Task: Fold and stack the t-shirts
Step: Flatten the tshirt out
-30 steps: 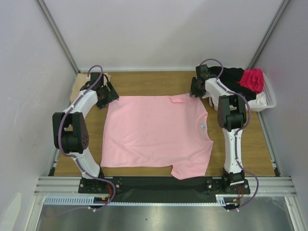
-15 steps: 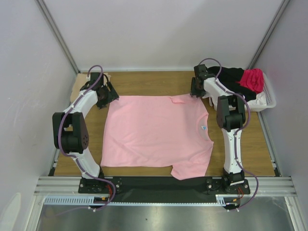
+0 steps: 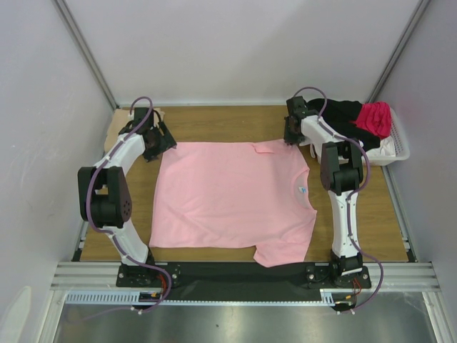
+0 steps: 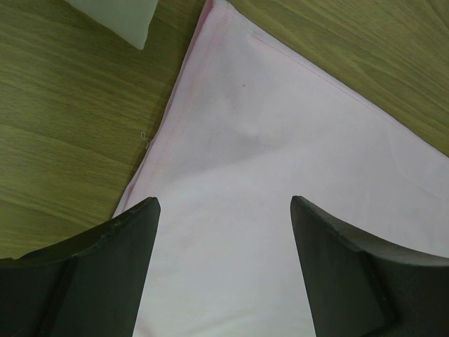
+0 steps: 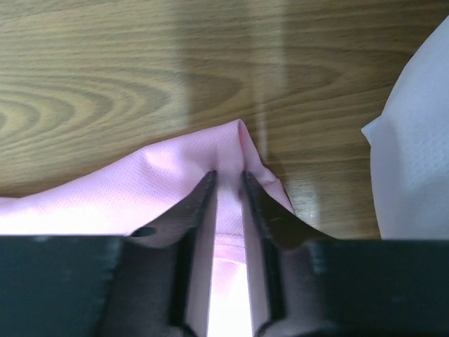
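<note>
A light pink t-shirt (image 3: pixel 232 196) lies spread flat on the wooden table, collar to the right. My left gripper (image 3: pixel 163 143) is open at its far left corner; in the left wrist view the jaws straddle the pink cloth (image 4: pixel 280 161) near the hem corner. My right gripper (image 3: pixel 287 137) is at the far right sleeve. In the right wrist view it is shut on a pinched ridge of pink sleeve cloth (image 5: pixel 228 158). Black (image 3: pixel 343 114) and magenta (image 3: pixel 375 118) shirts are heaped in the basket at the right.
A white plastic basket (image 3: pixel 398 151) stands at the far right corner. A tan piece (image 3: pixel 114 128) lies behind the left gripper. White cloth (image 5: pixel 414 175) shows at the right of the right wrist view, and a white corner (image 4: pixel 119 17) at the top of the left wrist view.
The right gripper has edged slightly back and left at the sleeve. The left arm and the shirt have not visibly moved.
</note>
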Robot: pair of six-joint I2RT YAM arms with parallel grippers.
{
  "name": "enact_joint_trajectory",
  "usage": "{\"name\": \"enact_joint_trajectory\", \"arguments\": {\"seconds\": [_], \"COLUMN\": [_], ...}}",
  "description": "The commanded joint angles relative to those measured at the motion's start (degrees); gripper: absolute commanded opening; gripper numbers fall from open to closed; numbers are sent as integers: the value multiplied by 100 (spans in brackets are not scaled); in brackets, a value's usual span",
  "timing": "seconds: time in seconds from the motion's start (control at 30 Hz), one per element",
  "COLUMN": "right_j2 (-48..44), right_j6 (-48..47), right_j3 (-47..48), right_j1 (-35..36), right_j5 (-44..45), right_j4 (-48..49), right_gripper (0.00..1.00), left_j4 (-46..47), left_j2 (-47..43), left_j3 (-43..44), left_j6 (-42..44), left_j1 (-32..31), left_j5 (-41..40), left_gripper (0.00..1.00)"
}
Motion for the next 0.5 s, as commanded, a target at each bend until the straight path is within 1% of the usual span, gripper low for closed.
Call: {"name": "enact_joint_trajectory", "arguments": {"seconds": [0.0, 0.03, 0.1, 0.2, 0.27, 0.3, 0.47], "right_j2": [92, 101, 48, -101, -224, -259, -356], "right_j6": [-69, -78, -69, -43, 53, 98, 405], "right_j3": [233, 259, 303, 374, 435, 444, 567], "right_j1": [21, 21, 30, 21, -14, -32, -76], "right_j5": [-11, -19, -11, -63, -238, -465, -652], "right_j4": [33, -2, -19, -46, -28, -20, -178], "right_gripper": [17, 12, 0, 0, 0, 0, 0], "left_j4": [141, 141, 150, 185, 237, 255, 404], "left_j2": [-8, 0, 9, 88, 219, 263, 711], "left_j3": [73, 81, 99, 196, 345, 424, 1144], "left_j6": [73, 73, 81, 99, 117, 125, 152], "left_j1": [53, 53, 53, 53, 53, 53, 53], "left_j5": [66, 66, 66, 66, 66, 66, 66], "left_gripper": [81, 82, 82, 82, 81, 82, 81]}}
